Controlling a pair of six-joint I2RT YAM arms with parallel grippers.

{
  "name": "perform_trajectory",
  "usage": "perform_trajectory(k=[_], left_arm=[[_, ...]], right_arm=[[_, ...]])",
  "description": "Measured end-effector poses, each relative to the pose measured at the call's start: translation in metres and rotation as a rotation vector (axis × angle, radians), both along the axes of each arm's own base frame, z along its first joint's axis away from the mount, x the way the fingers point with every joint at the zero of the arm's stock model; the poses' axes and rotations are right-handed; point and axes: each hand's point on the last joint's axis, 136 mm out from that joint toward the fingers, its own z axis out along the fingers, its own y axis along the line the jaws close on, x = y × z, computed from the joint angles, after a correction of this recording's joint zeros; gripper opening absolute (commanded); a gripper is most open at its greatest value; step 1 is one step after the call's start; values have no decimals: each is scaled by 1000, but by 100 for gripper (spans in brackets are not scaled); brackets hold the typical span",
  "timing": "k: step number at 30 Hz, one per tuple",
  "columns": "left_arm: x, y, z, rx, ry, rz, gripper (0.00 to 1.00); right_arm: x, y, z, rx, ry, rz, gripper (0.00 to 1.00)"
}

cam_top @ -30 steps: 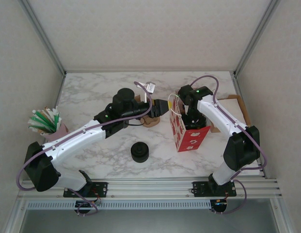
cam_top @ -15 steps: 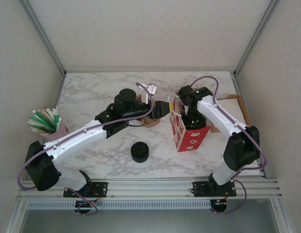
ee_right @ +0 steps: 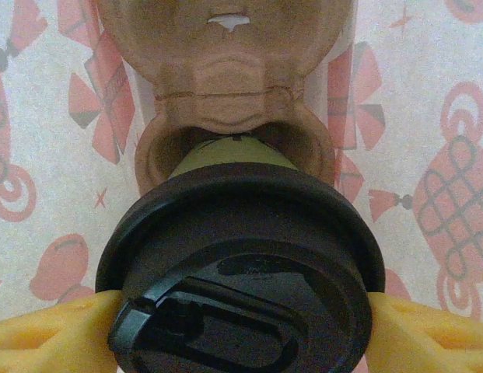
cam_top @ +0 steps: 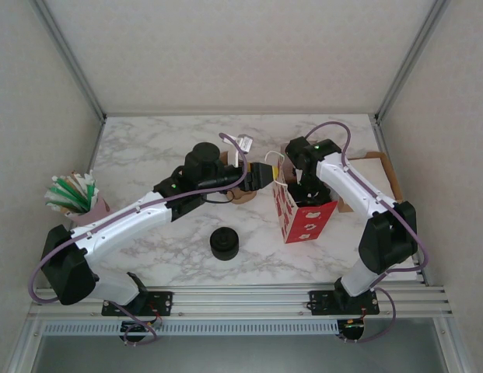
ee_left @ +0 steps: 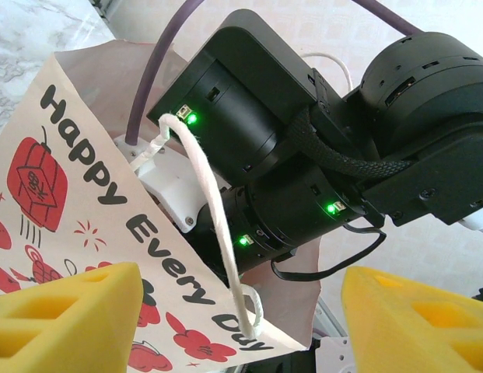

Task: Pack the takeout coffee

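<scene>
My left tool [ee_left: 241,318] is released, its yellow pads standing wide apart at the rim of the red-and-white paper bag [ee_left: 78,186]. My right tool [ee_right: 235,330] reaches down inside that bag. Its pads sit at either side of the black lid of the takeout coffee [ee_right: 241,233], which is seated in a brown cardboard holder [ee_right: 225,85]. I cannot tell whether they clench it.

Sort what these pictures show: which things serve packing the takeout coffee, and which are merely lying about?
For the job: takeout coffee; printed paper bag; brown moulded holder.
Lying about: black stack of lids; cup of straws; cardboard sheets.
</scene>
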Motion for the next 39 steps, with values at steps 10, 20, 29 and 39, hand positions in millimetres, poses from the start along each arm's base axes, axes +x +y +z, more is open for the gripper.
perform_trajectory(k=[10, 20, 29, 39], left_arm=[[-1, -4, -4, 7, 6, -8, 68], [-4, -7, -2, 4, 3, -16, 68], [-6, -8, -2, 6, 6, -21, 68], [-7, -9, -3, 11, 4, -23, 68]], right_arm=[[-2, -1, 5, 5, -13, -2, 81], [-3, -2, 15, 19, -40, -3, 85], [-6, -4, 19, 21, -44, -3, 86], [-6, -3, 23, 24, -50, -3, 87]])
